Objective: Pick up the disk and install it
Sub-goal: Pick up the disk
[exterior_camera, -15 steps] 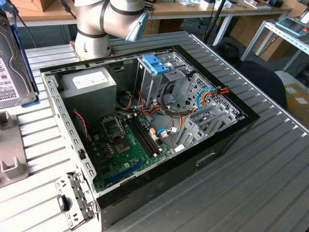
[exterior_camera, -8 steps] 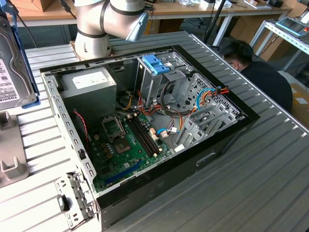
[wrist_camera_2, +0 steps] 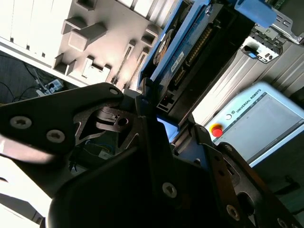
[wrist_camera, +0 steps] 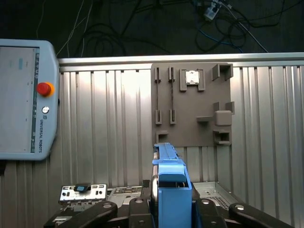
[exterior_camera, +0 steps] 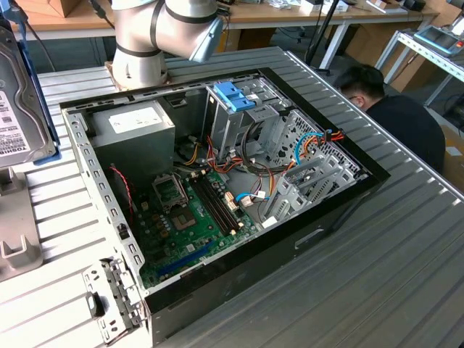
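The disk (exterior_camera: 20,101), a grey metal drive in a light blue carrier, hangs upright at the exterior view's far left, above a grey fixture plate (exterior_camera: 16,243). In both wrist views it stands edge-on between my black fingers. My gripper (wrist_camera: 171,211) is shut on its upper end, and the blue carrier edge (wrist_camera: 167,164) hangs from between the fingers. In the second wrist view my gripper (wrist_camera_2: 168,121) clamps the disk (wrist_camera_2: 190,52), whose connector side faces the camera. The drive cage (exterior_camera: 243,119) with its blue latch (exterior_camera: 235,96) sits at the back of the open computer case (exterior_camera: 109,210).
The fixture plate (wrist_camera: 192,104) with slots and blocks lies on the ribbed metal table (wrist_camera: 109,109). A teach pendant (wrist_camera: 23,99) rests beside it. A small metal bracket (wrist_camera: 81,192) lies nearby. A person (exterior_camera: 395,116) crouches at the exterior view's right. The arm's base (exterior_camera: 141,58) stands behind the case.
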